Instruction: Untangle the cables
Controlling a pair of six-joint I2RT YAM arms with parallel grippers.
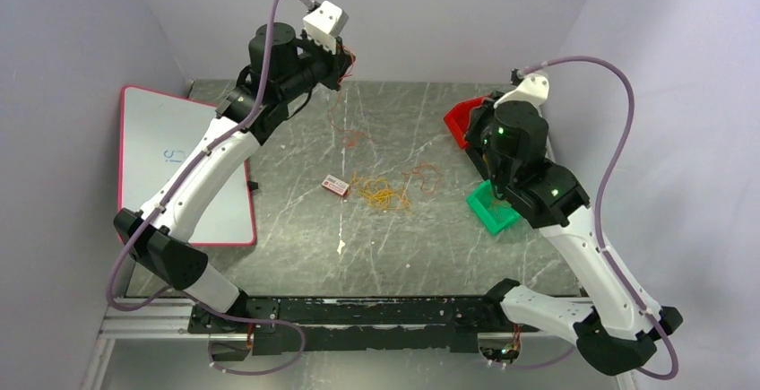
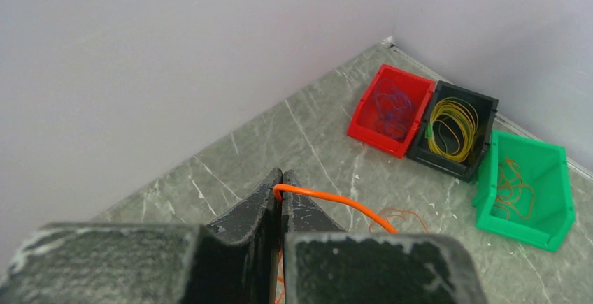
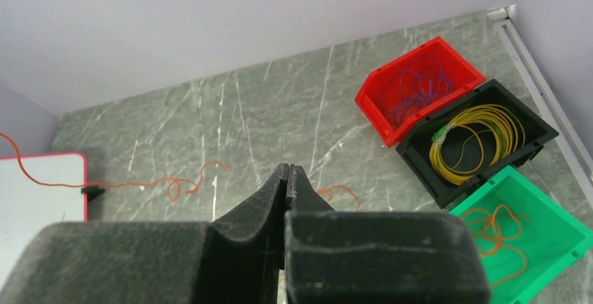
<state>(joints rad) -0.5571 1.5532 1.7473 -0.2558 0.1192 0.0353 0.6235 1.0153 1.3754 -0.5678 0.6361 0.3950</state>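
At the near edge of the bench (image 1: 296, 255) the two arm bases sit on a black rail. A little farther in, about mid-bench, lies a loose heap of cables (image 1: 385, 195), thin yellow and orange strands knotted together, with a small red-and-white tag (image 1: 335, 185) just beside it on the left. A white board (image 1: 179, 166) with a red rim lies flat along the left side. To the right, the right pincer (image 3: 287, 171) points nearly level over the bench with its jaws pressed fully together and nothing visible between the tips. Beyond it stand three bins side by side. The green bin (image 3: 559, 223) holds orange strands, the black bin (image 3: 419, 171) holds a yellow coil, and the red bin (image 3: 374, 119) holds bluish-purple loops. Farthest back, near the rear wall, the left pincer (image 2: 281, 175) is raised high, its jaws clamped on an orange cable (image 2: 329, 198). That cable arcs out from between the fingers and hangs down to the bench, where its loose end curls apart from the heap.
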